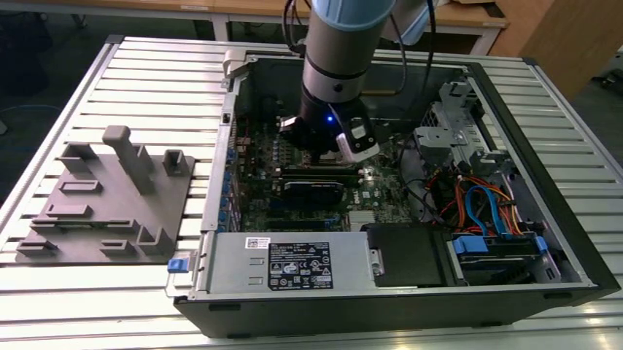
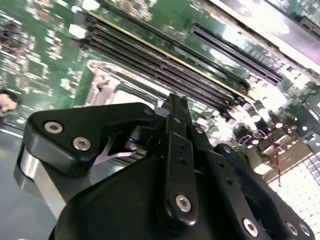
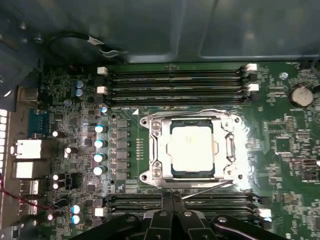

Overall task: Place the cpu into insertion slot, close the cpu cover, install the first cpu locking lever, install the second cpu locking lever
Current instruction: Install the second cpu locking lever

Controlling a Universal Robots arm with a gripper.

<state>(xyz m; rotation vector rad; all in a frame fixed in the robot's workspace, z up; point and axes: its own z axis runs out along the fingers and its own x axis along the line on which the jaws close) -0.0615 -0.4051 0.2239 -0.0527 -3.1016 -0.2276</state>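
The cpu (image 3: 192, 147), a dull silver square, lies in the insertion slot (image 3: 145, 122) on the green motherboard. The cpu cover (image 3: 158, 146) lies flat over it, framing the chip. A thin silver locking lever (image 3: 210, 189) runs slantwise along the socket's edge, its free end close to my fingertips. My gripper (image 3: 168, 198) is shut with nothing between its fingers and sits just outside that edge of the socket. In the second wrist view the shut gripper (image 2: 175, 101) hangs just in front of the cover (image 2: 102, 82). In the exterior view the gripper (image 1: 336, 152) reaches down inside the computer case.
Long black memory slots (image 3: 175, 82) flank the socket on both sides. A coin battery (image 3: 300, 95) and a row of capacitors (image 3: 100, 150) stand nearby. The case holds a power supply (image 1: 282, 266) and a drive cage with cables (image 1: 486, 211). A grey fixture plate (image 1: 98, 197) lies outside the case.
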